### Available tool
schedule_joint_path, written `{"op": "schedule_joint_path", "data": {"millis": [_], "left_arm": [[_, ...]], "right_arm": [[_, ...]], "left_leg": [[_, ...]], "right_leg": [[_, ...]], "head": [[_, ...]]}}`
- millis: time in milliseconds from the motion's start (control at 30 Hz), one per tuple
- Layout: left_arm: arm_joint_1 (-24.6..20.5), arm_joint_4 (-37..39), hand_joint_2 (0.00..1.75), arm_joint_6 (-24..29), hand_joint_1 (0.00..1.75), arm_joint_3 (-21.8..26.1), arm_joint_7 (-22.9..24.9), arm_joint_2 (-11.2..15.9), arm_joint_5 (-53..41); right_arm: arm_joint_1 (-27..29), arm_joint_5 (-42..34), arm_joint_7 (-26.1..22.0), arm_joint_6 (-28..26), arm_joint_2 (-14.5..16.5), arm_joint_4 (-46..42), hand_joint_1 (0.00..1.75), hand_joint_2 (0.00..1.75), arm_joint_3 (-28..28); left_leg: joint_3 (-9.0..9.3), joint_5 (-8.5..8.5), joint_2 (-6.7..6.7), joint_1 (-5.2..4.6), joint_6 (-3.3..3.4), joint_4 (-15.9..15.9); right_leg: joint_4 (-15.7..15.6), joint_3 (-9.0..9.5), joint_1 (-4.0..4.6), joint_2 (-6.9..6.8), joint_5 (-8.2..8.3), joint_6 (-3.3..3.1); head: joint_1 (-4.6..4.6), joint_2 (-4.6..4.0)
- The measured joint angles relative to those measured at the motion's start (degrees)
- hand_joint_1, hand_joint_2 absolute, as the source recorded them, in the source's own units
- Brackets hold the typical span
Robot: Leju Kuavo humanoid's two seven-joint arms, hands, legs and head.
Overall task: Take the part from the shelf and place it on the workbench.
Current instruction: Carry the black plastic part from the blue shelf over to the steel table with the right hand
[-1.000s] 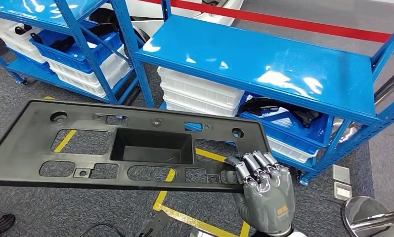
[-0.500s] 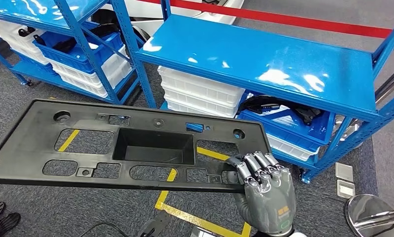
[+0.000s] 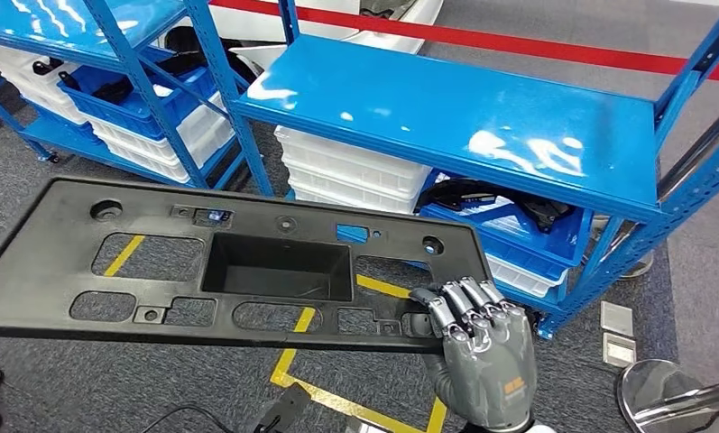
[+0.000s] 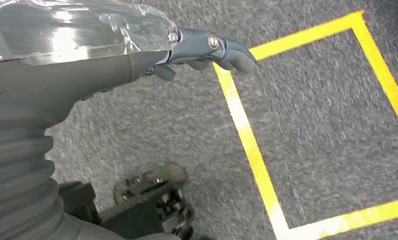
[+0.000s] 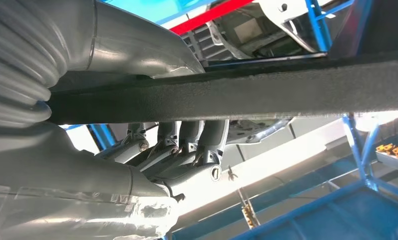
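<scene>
- My right hand (image 3: 480, 347) is nearest to me, low in the head view, its fingers (image 3: 464, 302) curled over the near right corner of the part (image 3: 220, 266); from my right wrist I see those fingers (image 5: 187, 137) wrapped around the part's dark edge (image 5: 266, 85), so this hand is grasping it.
- My left hand (image 4: 206, 47) hangs over the grey carpet (image 4: 311, 120), its fingers reaching out, only slightly bent, with nothing in them, open rather than clenched, close to a yellow tape line (image 4: 246, 135).
- The part is a long black plastic panel with a deep rectangular well in the middle and many cut-outs along its length. It is held in the air, roughly level, stretching from my right hand across to the left of the head view, above the carpet (image 3: 157, 388) and the yellow tape square (image 3: 355, 397).
- Beyond the part stands a blue metal shelf (image 3: 464, 117), its shiny top board bare and catching the light.
- Under that board sit stacked white bins (image 3: 355, 171) and a blue bin (image 3: 518, 225) with dark items in it.
- Further left is a second blue shelf (image 3: 148, 81) with more white and blue bins.
- Farthest off, a red strip (image 3: 518, 41) runs through the air above the floor behind the shelves.
</scene>
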Motion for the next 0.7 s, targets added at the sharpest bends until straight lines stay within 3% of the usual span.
{"op": "schedule_joint_path", "data": {"millis": [67, 100, 167, 200, 300, 333, 367, 400, 467, 533, 633, 700], "left_arm": [[0.1, 0.0, 1.75, 0.0, 0.0, 0.0, 0.0, 0.1, -0.1], [0.2, 0.0, 1.75, 0.0, 0.0, 0.0, 0.0, 0.1, -0.1], [0.4, 0.0, 1.75, 0.0, 0.0, 0.0, 0.0, 0.1, -0.1], [0.4, 0.0, 1.75, 0.0, 0.0, 0.0, 0.0, 0.0, -0.1], [0.4, 0.0, 1.75, 0.0, 0.0, 0.0, 0.0, 0.0, -0.1], [0.4, 0.0, 1.75, 0.0, 0.0, 0.0, 0.0, 0.0, -0.1], [0.4, 0.0, 1.75, 0.0, 0.0, 0.0, 0.0, 0.0, -0.1], [0.4, 0.0, 1.75, 0.0, 0.0, 0.0, 0.0, 0.0, -0.1], [0.3, 0.0, 1.75, 0.0, 0.0, 0.0, 0.0, 0.1, -0.1], [0.3, 0.0, 1.75, 0.0, 0.0, 0.0, 0.0, 0.1, -0.1], [0.3, 0.0, 1.75, 0.0, 0.0, 0.0, 0.0, 0.0, -0.1], [0.3, 0.0, 1.75, 0.1, 0.0, 0.0, 0.0, 0.0, -0.2]], "right_arm": [[0.2, 0.0, 0.0, 0.1, 0.0, 0.0, 1.75, 1.75, 0.0], [0.2, 0.0, 0.0, 0.1, 0.0, 0.0, 1.75, 1.75, 0.0], [0.2, 0.0, 0.0, 0.2, 0.0, 0.0, 1.75, 1.75, 0.0], [0.2, 0.0, 0.0, 0.3, 0.1, 0.0, 1.75, 1.75, 0.0], [0.3, -0.2, 0.0, 0.5, 0.1, 0.0, 1.75, 1.75, 0.0], [0.3, -0.3, 0.0, 0.6, 0.1, 0.0, 1.75, 1.75, 0.0], [0.3, -0.4, 0.0, 0.6, 0.1, 0.0, 1.75, 1.75, 0.0], [0.3, -0.4, 0.0, 0.6, 0.1, 0.0, 1.75, 1.75, 0.0], [0.3, -0.5, 0.0, 0.6, 0.1, 0.0, 1.75, 1.75, 0.0], [0.3, -0.5, 0.0, 0.6, 0.1, 0.0, 1.75, 1.75, 0.0], [0.4, -0.5, 0.0, 0.6, 0.1, 0.0, 1.75, 1.75, -0.1], [0.4, -0.5, 0.0, 0.6, 0.1, 0.0, 1.75, 1.75, -0.1]], "left_leg": [[-1.17, -0.32, -0.12, -0.1, -0.98, 1.6], [-1.42, -0.21, -0.15, -0.08, -1.15, 1.7], [-2.02, -1.4, -0.03, 0.06, -1.1, 3.1], [-2.88, -2.88, 0.05, -0.03, -0.86, 5.3], [-7.68, -8.2, 0.11, -1.33, 0.42, 16.6], [-8.7, -8.76, 0.1, -1.94, 1.01, 19.0], [-8.7, -8.18, 0.08, -2.59, 1.81, 19.0], [-7.69, -6.64, 0.03, -3.3, 2.83, 17.0], [-4.33, -3.09, -0.15, -4.65, 5.12, 9.7], [-2.38, -1.47, -0.32, -5.5, 6.31, 5.0], [-1.68, -1.07, -0.22, -5.54, 6.32, 2.4], [-1.03, -0.39, -0.06, -5.05, 6.25, 0.7]], "right_leg": [[1.2, -1.13, 0.2, 0.37, -0.59, -1.56], [1.8, -1.56, 0.31, 0.33, -0.73, -2.26], [2.2, -2.0, 0.59, 0.19, -0.79, -2.92], [2.2, -2.11, 0.81, 0.09, -0.8, -3.26], [1.9, -2.14, 1.89, -0.18, -0.8, -4.28], [1.9, -2.1, 2.36, -0.21, -0.8, -4.6], [1.9, -2.0, 2.85, -0.19, -0.82, -4.89], [1.8, -1.79, 3.31, -0.14, -0.85, -5.12], [1.5, -1.26, 3.98, -0.08, -0.81, -5.43], [1.0, -1.01, 4.12, -0.06, -0.59, -5.48], [0.4, -1.0, 4.01, -0.16, -0.11, -4.79], [1.9, -1.6, 4.12, -0.27, -1.37, -4.11]], "head": [[-0.16, 0.0], [-0.59, 0.0], [-1.37, 0.0], [-1.73, 0.0], [-2.75, 0.0], [-2.93, 0.0], [-3.04, 0.0], [-3.09, 0.0], [-2.87, 0.0], [-2.44, 0.0], [-2.42, 0.0], [-2.23, 0.0]]}}
